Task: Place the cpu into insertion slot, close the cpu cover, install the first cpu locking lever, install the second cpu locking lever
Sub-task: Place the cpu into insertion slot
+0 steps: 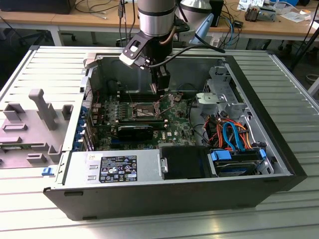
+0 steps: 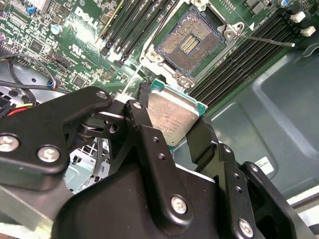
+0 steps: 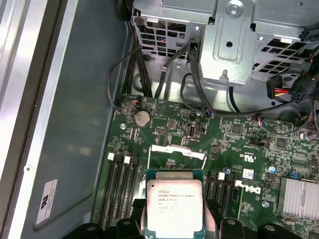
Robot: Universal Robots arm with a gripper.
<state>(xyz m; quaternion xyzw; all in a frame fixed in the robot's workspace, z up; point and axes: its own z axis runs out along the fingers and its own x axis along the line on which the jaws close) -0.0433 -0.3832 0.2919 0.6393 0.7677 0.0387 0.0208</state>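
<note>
1. The tool [image 1: 160, 88] is clenched on the cpu [image 2: 170, 115], its two black fingers [image 2: 142, 124] pinching opposite edges with the silver top facing the wrist cameras.
2. The cpu hangs above the insertion slot [image 2: 192, 42] and a little to one side of it, apart from it and not yet seated.
3. The insertion slot lies open and empty, its gold contact field bare. A thin locking lever [image 2: 264, 40] is swung out beside the slot, across the memory slots [image 2: 234, 62].
4. In the first wrist view, a silver frame [image 3: 177, 149] stands just beyond the cpu. It looks like the cpu cover raised on edge, though I cannot be sure.
5. Risk: descending while offset from the slot would put a corner on the metal rim and could bend contacts.
6. Risk: the grip is narrow, so a tilted chip could seat on one side only or slip on contact.
7. Risk: a chip turned the wrong way relative to the slot would not drop in, and pressing would damage it.
</note>
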